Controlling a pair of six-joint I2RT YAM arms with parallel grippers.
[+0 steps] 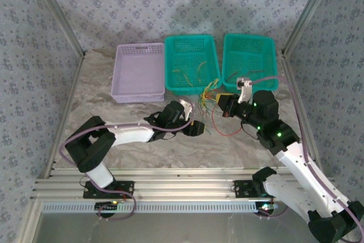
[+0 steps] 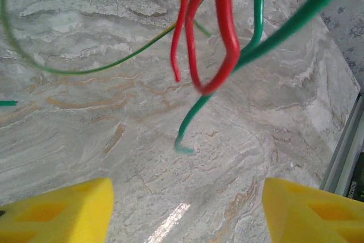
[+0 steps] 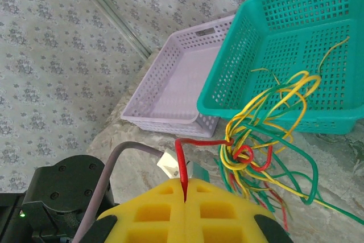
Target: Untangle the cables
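Pinching one red cable point(image 3: 181, 163) in the clenched right gripper point(image 3: 185, 189), we hold the cables point(image 3: 259, 140) dangling near the teal basket point(image 3: 239, 66); next, the left gripper point(image 2: 187, 211), released beneath them, must close on one strand.

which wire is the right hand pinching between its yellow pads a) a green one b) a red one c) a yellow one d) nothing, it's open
b, in the right wrist view the right hand is shut on a thin red wire that comes up out of its grip.
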